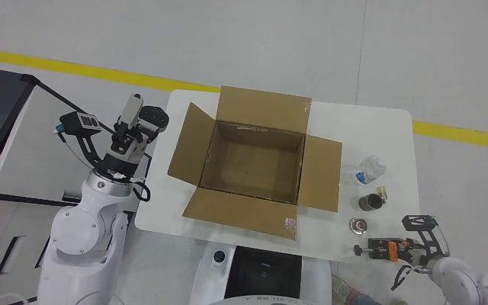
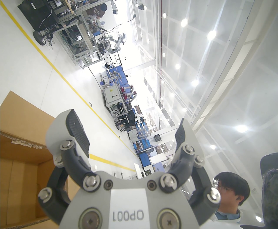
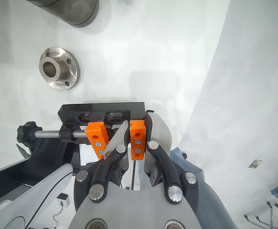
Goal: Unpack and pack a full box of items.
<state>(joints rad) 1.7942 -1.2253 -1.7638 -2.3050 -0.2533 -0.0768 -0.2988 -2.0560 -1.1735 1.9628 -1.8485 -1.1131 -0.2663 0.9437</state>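
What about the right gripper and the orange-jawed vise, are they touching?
Touching. The right wrist view shows the right gripper shut on one orange block of the vise, a finger pressed flat against each side of it.

Box (image 1: 320,171): plain brown cardboard. Desk (image 1: 381,130): white. Vise (image 3: 102,108): black, orange blocks. Flange (image 3: 58,69): silver. Cylinder (image 3: 71,10): dark grey. Floor stripe (image 1: 91,72): yellow.

A white tabletop (image 1: 358,130) stands on a pale grey floor (image 1: 305,38), crossed by a yellow line (image 1: 91,71); ceiling lights (image 2: 211,34) glow overhead.
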